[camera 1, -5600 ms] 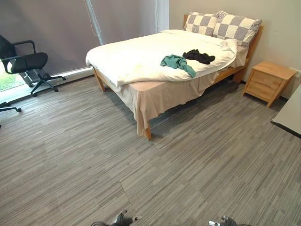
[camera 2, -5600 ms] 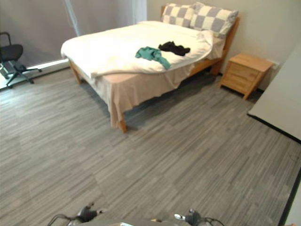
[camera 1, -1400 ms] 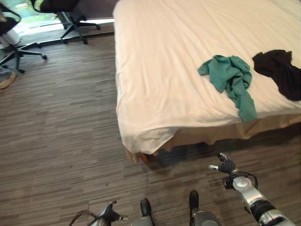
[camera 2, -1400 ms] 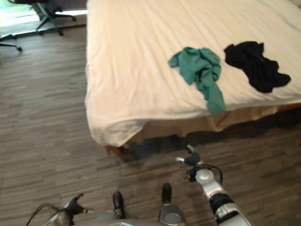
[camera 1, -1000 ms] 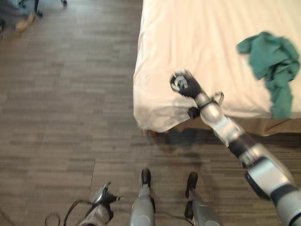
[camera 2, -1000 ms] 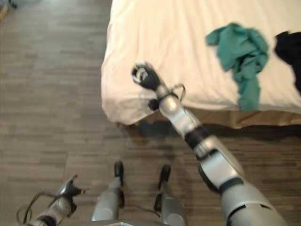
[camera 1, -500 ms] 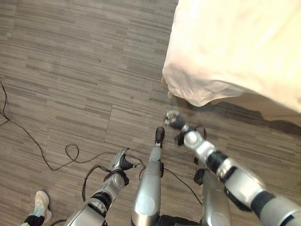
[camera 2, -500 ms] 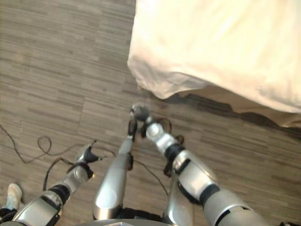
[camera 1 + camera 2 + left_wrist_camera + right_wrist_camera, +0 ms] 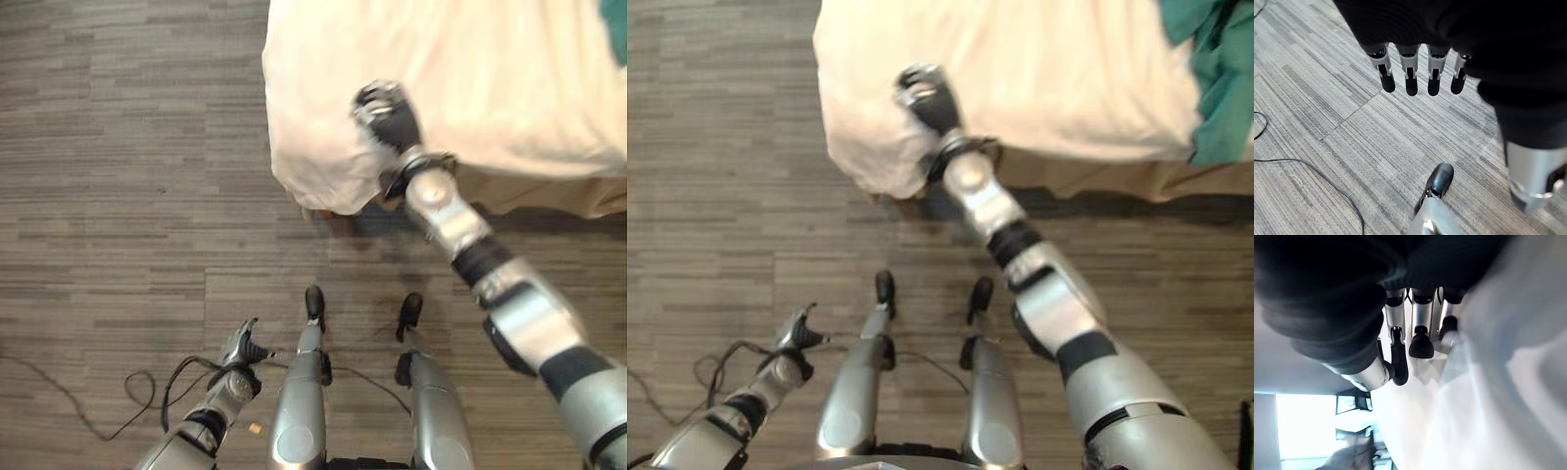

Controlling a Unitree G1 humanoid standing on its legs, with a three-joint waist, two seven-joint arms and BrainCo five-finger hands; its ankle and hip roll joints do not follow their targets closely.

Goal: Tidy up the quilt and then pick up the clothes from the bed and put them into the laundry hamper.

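Up comes the right hand (image 9: 387, 110) from down by the floor, fingers nearly closed, onto the quilt (image 9: 470, 88) at the bed's corner, ready to tidy, green clothes (image 9: 1212, 69) untouched on top, left hand (image 9: 243, 347) loose and low.

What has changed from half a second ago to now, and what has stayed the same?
The right hand has risen from near the floor below the bed corner to the corner of the white quilt, fingers nearly closed against the fabric. The camera has shifted too. The left hand stays low over the grey striped floor, open and empty. The teal garment still lies on the quilt.
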